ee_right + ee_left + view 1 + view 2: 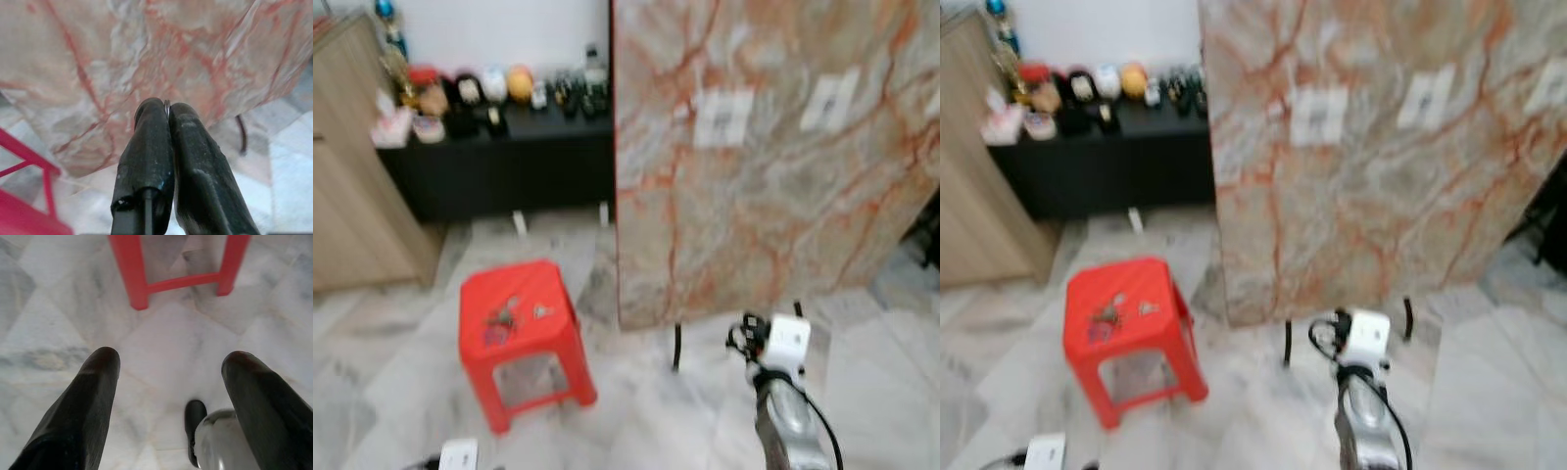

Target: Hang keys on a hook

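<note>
Keys [502, 316] are lying on top of the red stool [536, 282], a small dark cluster near the middle of the seat, with a second pale bit just beside them, too blurred to identify. Starting at the claws: the right gripper [166, 110] is pressing its two black fingers together along their length, with no gap showing. A thin pale sliver is peeking out at the tips, and I cannot tell whether it is a ring or only glare. It is pointing at the marble panel [773, 196], well apart from the stool. The left gripper [168, 364] is hanging low over the marble floor [58, 323] with its fingers spread wide and nothing between them; the stool's legs are showing ahead of it. Outward from there, the panel is carrying white plates [722, 116] that may be hook mounts — detail too soft to confirm. Handling judgement: the keys are looking light, hard and loose — stiff metal pieces jointed on a ring, so they are likely to be swinging and sliding once lifted. They are lying flat on smooth plastic, which is making a pinch awkward. Best hold, in my estimate, is on the ring or a raised key bow, leaving the ring's loop free for the hook.
</note>
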Tool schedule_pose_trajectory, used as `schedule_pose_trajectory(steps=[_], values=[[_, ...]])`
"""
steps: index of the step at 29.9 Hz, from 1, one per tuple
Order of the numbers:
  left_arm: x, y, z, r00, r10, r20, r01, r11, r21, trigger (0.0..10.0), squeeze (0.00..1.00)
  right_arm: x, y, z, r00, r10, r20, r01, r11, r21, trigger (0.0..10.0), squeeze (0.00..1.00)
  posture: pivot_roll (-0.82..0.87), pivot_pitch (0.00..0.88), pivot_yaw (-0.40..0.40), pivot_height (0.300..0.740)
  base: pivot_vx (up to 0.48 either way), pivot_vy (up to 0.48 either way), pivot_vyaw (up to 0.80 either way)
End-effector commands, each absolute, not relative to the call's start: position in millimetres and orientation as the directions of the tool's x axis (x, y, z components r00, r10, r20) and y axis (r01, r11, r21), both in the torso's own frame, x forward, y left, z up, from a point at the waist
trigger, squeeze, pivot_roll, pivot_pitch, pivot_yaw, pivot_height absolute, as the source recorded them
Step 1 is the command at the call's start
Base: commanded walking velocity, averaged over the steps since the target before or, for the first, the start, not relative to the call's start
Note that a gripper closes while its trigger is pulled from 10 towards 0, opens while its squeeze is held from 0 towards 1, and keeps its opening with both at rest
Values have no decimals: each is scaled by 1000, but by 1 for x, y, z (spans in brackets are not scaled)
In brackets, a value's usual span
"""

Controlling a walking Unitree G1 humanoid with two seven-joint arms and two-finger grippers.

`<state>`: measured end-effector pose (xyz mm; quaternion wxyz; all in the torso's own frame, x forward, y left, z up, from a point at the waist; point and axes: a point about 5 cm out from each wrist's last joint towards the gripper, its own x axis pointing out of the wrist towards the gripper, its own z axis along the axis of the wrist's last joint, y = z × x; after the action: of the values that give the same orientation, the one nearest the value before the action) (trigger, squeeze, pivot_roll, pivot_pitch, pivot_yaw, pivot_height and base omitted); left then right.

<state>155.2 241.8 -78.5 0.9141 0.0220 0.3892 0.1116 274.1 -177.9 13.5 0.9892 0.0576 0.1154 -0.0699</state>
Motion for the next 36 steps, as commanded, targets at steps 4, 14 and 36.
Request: schedule_pose_trajectory(steps=[4,14,36], values=[[143,245,-83,631,231,-741,-181,972,150,10000,0,276,-173,14,966,-115,-234,143,984,109,10000,0,9,0,-19,740,0,0,0],[144,242,-84,633,228,-740,-184,973,142,10000,0,280,-174,23,978,-113,-178,130,988,88,10000,0,7,0,-16,740,0,0,0],[144,242,-84,634,237,-736,-204,969,137,10000,0,297,-185,67,962,-265,66,273,942,-193,10000,0,8,0,-22,740,0,0,0]])
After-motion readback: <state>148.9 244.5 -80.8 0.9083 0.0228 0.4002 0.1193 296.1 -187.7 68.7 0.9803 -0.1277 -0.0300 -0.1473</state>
